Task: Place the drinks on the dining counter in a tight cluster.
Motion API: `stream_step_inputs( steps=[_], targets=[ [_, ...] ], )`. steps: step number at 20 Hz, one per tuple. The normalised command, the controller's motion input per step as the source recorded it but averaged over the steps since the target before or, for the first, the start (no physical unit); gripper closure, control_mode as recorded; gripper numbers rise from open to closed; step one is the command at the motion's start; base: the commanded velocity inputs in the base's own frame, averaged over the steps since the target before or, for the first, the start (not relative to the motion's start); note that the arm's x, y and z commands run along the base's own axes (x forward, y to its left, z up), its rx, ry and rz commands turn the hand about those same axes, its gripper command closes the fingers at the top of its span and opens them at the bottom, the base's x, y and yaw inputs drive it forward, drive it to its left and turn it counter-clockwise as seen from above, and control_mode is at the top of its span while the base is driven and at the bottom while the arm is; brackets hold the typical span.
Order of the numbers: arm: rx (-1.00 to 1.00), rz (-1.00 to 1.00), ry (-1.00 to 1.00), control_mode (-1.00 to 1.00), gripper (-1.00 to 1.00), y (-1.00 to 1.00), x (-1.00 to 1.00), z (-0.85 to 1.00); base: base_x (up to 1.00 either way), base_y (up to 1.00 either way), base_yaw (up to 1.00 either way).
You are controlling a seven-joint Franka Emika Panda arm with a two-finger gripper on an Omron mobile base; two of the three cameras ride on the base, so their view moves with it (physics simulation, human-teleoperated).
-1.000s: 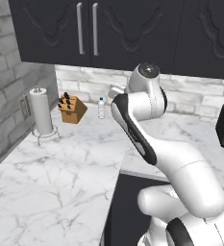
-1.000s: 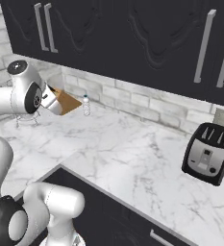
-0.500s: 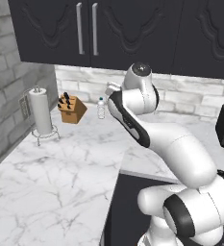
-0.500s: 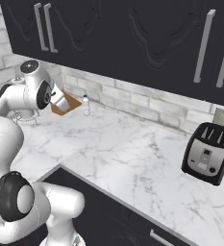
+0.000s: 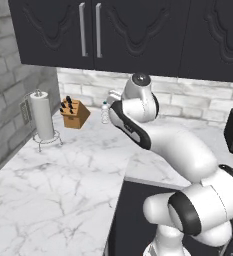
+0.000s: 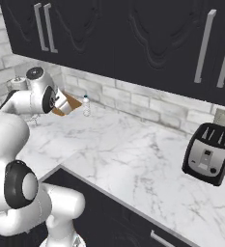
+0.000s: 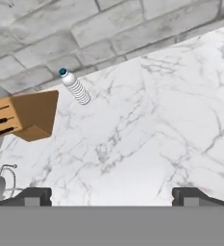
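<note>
A clear plastic water bottle point(image 5: 105, 113) point(image 6: 86, 105) point(image 7: 75, 87) with a blue cap stands upright on the L-shaped marble worktop point(image 5: 68, 175), close to the brick back wall and just right of the knife block. My gripper point(image 7: 114, 196) hovers above the worktop some way short of the bottle, open, with nothing between its fingertips point(image 7: 36, 195). In the right base view the hand point(image 6: 62, 102) sits in front of the knife block, left of the bottle. The dining counter is out of view.
A wooden knife block point(image 5: 74, 113) point(image 7: 31, 115) stands left of the bottle, and a paper-towel roll point(image 5: 42, 116) on a wire stand sits further left by the side wall. A black toaster point(image 6: 210, 153) is at the far right. Dark wall cabinets point(image 5: 113, 30) hang overhead.
The arm has swung forward and lowered toward the back wall, bringing the hand closer to the bottle. The bottle and the other things have not moved. The gripper stays open.
</note>
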Motion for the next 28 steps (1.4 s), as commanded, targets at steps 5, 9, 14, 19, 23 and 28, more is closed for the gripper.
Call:
stream_step_inputs(
  steps=[5, 9, 14, 19, 23, 28],
  targets=[
    [-0.01, 0.01, 0.1, -1.0, -1.0, 0.02, 0.61, -0.04, 0.0, 0.0, 0.0],
    [-0.05, 0.18, 0.25, -1.0, -1.0, -0.02, 0.46, 0.0, 0.0, 0.0, 0.0],
    [-0.03, 0.22, 0.19, -1.0, -1.0, -0.09, 0.36, 0.0, 0.0, 0.0, 0.0],
    [0.0, 0.11, 0.01, -1.0, -1.0, -0.13, 0.03, 0.0, 0.0, 0.0, 0.0],
    [0.0, 0.0, -0.02, -1.0, -1.0, -0.04, 0.0, -0.24, 0.0, 0.0, 0.0],
    [0.0, 0.0, -0.05, -1.0, -1.0, 0.0, 0.0, -0.42, 0.0, 0.0, 0.0]
  ],
)
